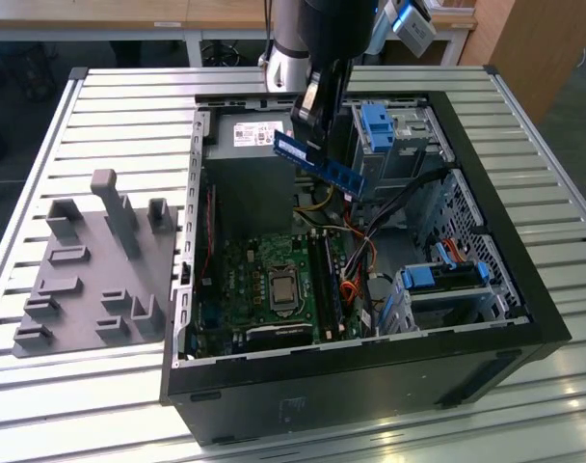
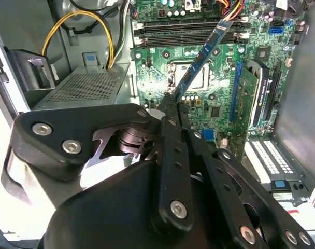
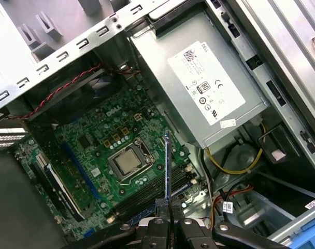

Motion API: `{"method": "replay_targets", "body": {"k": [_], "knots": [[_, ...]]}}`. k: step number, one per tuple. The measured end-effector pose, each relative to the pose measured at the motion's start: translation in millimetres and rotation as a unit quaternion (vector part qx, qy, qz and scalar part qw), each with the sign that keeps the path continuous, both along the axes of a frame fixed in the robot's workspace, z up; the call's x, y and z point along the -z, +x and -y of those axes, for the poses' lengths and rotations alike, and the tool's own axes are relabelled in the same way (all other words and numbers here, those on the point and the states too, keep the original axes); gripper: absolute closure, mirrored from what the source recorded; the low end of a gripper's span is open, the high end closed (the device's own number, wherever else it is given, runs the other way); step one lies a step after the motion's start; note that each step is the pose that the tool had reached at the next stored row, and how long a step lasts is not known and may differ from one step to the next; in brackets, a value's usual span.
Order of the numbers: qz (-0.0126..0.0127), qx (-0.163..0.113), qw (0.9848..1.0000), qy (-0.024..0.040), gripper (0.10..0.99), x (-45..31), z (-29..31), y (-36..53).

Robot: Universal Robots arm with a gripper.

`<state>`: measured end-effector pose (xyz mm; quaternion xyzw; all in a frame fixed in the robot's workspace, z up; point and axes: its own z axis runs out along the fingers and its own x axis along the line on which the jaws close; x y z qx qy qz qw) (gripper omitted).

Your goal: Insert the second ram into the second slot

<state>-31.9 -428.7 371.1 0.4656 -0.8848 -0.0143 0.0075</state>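
Note:
My gripper (image 1: 310, 130) is shut on the second ram (image 1: 319, 162), a thin blue board held near its middle and tilted. It hangs in the air above the open computer case (image 1: 370, 386), over the rear part of the motherboard (image 1: 237, 280). In the second wrist view the stick (image 2: 201, 59) slants from the fingertips (image 2: 174, 110) toward the dark memory slots (image 2: 191, 32) beside the processor socket. In the first wrist view the ram (image 3: 167, 166) is edge-on, rising from the gripper (image 3: 169, 220) over the slots (image 3: 186, 179). In the exterior view the slots (image 1: 326, 280) lie well below the stick.
The power supply (image 1: 247, 135) sits close behind the stick, with yellow and black cables (image 1: 317, 204) under it. Light-blue drive latches (image 1: 378, 125) and a drive bay (image 1: 438, 278) stand on the exterior view's right. A grey fixture (image 1: 91, 275) rests on the slatted table outside the case.

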Motion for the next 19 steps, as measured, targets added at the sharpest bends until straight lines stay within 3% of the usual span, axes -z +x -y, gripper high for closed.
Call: {"method": "replay_targets", "body": {"k": [19], "knots": [[0.0001, 0.033, 0.9995, -0.0021, 0.957, 0.4, 0.8, -0.1]]}}
